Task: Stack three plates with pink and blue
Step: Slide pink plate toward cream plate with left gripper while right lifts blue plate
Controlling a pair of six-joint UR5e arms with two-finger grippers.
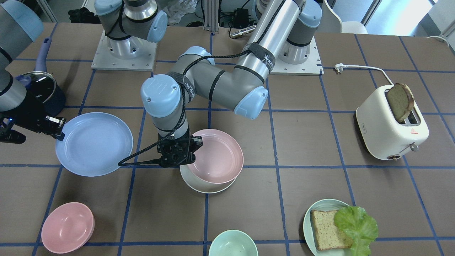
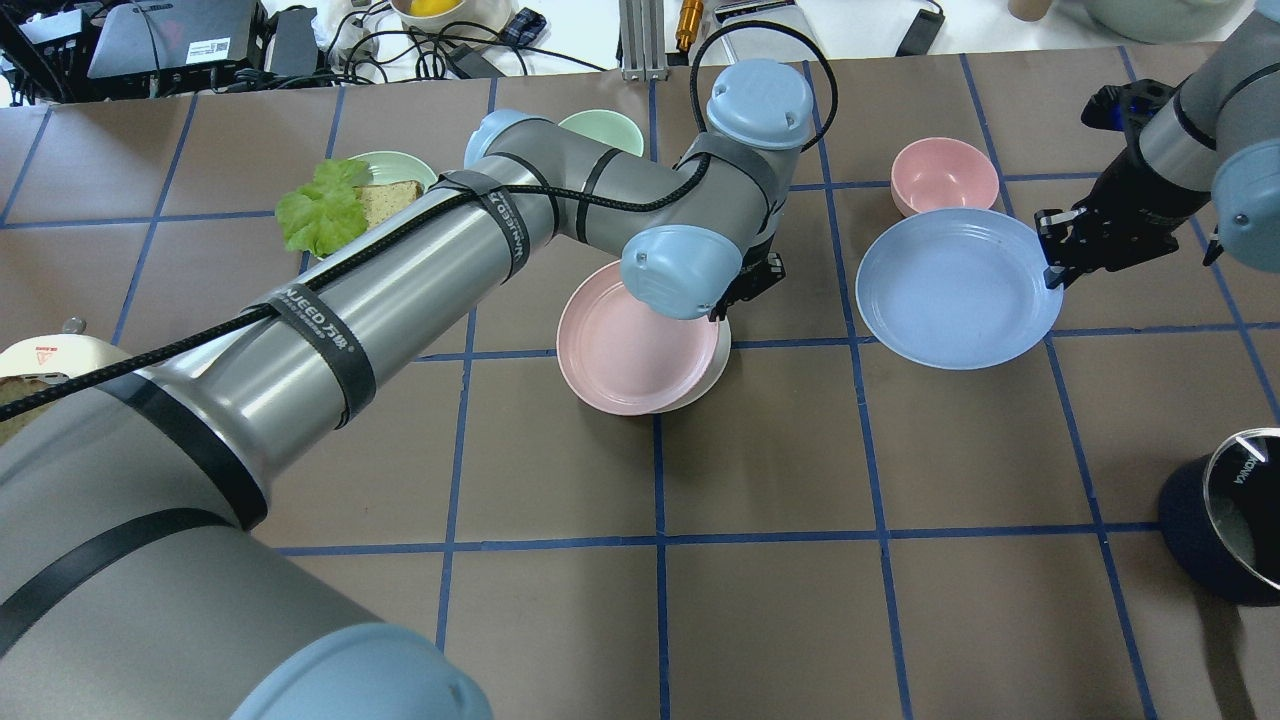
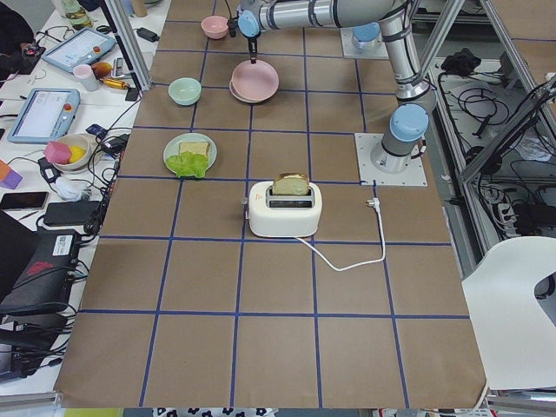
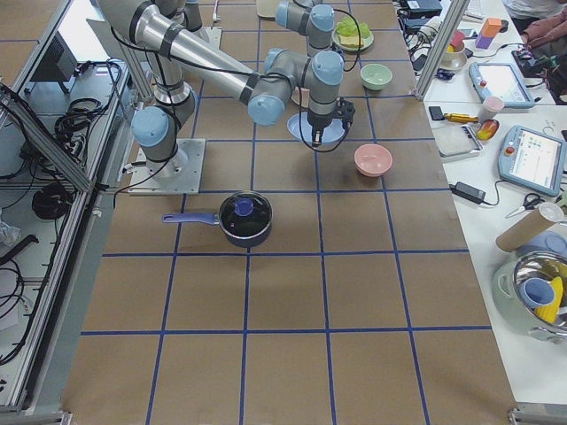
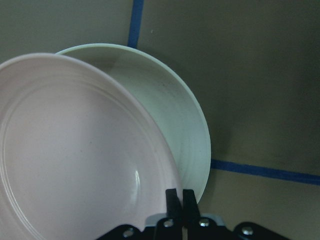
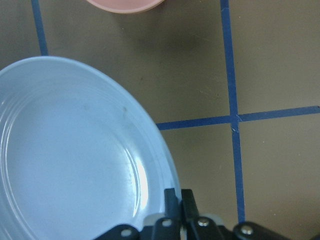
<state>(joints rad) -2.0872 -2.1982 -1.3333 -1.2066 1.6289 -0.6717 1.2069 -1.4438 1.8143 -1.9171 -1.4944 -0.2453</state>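
The 3 round plates are all right way up: the pink plate (image 1: 217, 156) is held by the left gripper above the cream-white plate (image 1: 199, 185), a bit to one side so a white edge peeks out, and the light blue plate (image 1: 94, 144) is well apart from those 2.

**Lettering on straps, lid and toaster**

Printed in white along the black fabric strap (image 2: 318, 345) round the silver tube of the left arm (image 2: 400, 290): "NJEED 万级", the first letters hidden under the black cable. Repeated on a second black strap (image 2: 505, 222) nearer the wrist. Read in full from the front-facing view as "WANJEED". On the glass lid of the dark blue pot (image 2: 1240, 470): "KONKA". On the cream toaster (image 1: 412, 132): a red triangular mark, its wording too small to read.
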